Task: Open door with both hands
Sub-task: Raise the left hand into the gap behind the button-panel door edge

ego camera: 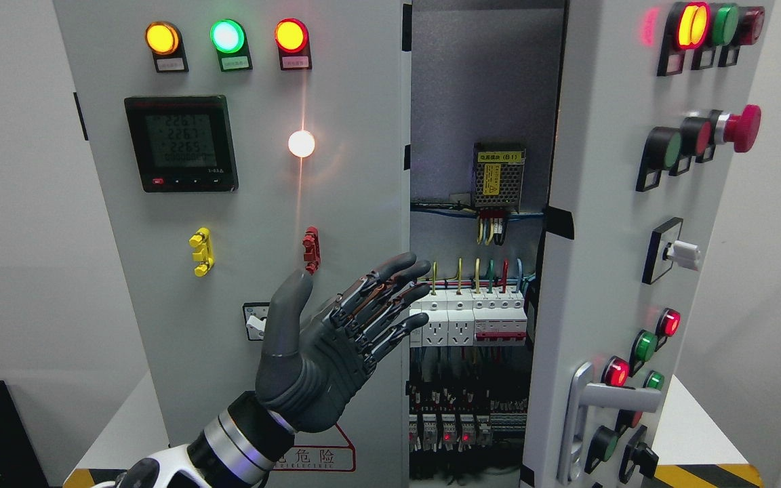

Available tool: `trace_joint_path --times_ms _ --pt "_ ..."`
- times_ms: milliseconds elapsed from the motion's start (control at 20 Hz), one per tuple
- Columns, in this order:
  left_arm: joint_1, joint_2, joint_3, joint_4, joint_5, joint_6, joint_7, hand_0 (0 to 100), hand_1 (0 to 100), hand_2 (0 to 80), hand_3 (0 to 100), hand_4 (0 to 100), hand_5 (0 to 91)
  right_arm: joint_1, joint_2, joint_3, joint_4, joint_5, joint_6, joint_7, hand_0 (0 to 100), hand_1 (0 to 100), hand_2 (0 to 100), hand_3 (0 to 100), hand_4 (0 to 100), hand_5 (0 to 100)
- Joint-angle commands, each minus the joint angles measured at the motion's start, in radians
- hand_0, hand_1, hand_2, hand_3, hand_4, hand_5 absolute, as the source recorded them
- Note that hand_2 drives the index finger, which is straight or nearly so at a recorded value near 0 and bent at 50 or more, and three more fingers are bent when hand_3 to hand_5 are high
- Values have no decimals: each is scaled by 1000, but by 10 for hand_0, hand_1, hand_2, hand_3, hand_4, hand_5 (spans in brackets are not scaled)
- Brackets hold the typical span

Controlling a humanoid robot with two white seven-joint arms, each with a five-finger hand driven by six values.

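A grey electrical cabinet fills the head view. Its right door is swung open toward me, edge-on, with a silver lever handle low on it. The left door is flat and closed, its right edge next to the opening. My left hand comes in from the lower left, palm facing me, fingers straight and spread, their tips at the left door's right edge in front of the opening. It holds nothing. The right arm does not show.
Inside the opening are white breakers, coloured wires and a power module. The left door carries three lit lamps, a meter, a yellow clip and a red clip. The open door has buttons and a red stop knob.
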Motion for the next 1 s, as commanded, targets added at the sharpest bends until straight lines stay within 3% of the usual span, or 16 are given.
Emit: trace_joint_path --times_ms 0,250,500,951 --pt "-107 -57 -46 0 84 22 3 0 0 0 0 0 0 0 0 0 0 -25 0 0 191 0 0 0 0 0" --pt "-148 -121 -52 2 85 63 3 0 0 0 0 0 0 0 0 0 0 -25 0 0 191 0 0 0 0 0" --pt "-173 -157 -127 5 82 63 4 0 0 0 0 0 0 0 0 0 0 -25 0 0 191 0 0 0 0 0" --pt "-187 -197 -133 6 82 62 3 0 0 0 0 0 0 0 0 0 0 -25 0 0 191 0 0 0 0 0"
